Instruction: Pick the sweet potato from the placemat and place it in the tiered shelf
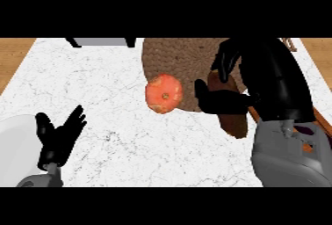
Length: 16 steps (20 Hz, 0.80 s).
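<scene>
The brown sweet potato [235, 124] lies lengthwise at the right edge of the round woven placemat [182, 59], its near end out over the white counter. My right hand [224, 100] is shut on it, thumb on its left side and fingers curled over its far part, hiding its middle. Whether it is lifted off the mat I cannot tell. The tiered shelf [100, 41] shows as a grey slab with black legs at the far edge, left of the placemat. My left hand [57, 134] rests open at the lower left, fingers up.
An orange round vegetable [163, 93] sits on the placemat's left edge, close to my right thumb. A white curved object [14, 145] shows at the lower left edge. The marble counter [97, 88] ends in wood on both sides.
</scene>
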Tool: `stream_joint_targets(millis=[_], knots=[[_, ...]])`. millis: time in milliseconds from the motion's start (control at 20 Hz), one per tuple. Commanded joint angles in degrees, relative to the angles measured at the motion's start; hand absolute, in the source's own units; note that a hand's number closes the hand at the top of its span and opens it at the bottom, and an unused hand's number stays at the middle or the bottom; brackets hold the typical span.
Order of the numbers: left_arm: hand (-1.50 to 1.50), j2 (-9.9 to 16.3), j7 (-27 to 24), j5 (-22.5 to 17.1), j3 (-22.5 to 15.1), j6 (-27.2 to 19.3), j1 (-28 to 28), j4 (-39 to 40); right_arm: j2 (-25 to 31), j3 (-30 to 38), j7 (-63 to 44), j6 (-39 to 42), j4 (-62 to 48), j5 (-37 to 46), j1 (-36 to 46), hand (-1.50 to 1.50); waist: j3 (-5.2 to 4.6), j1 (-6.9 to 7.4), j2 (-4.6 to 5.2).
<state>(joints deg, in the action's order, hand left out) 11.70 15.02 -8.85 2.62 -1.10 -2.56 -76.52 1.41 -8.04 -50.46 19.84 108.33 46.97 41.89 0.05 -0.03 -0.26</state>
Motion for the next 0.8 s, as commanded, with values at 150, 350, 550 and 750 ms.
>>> stream_joint_targets(millis=[150,350,550,750], knots=[[0.0,0.6,2.3,-0.3,0.5,0.9,0.1,-1.5,4.7,12.5,-2.4,2.5,-9.1,-3.3,15.9,1.5,-0.08,0.52,0.23],[0.0,1.2,4.0,-0.8,1.5,0.9,-1.2,-1.2,10.2,19.0,-0.3,3.3,-15.2,-6.5,21.6,1.5,-0.07,0.49,0.27],[0.0,-0.6,2.1,-0.1,0.2,1.4,-0.9,0.0,13.4,20.8,4.6,-1.8,-26.0,-4.8,26.2,1.5,-0.08,0.83,0.41],[0.0,0.2,-1.4,0.6,1.4,2.0,-1.2,2.3,18.5,22.8,9.7,-1.6,-34.6,-6.1,30.3,1.5,-0.1,0.76,0.48]])
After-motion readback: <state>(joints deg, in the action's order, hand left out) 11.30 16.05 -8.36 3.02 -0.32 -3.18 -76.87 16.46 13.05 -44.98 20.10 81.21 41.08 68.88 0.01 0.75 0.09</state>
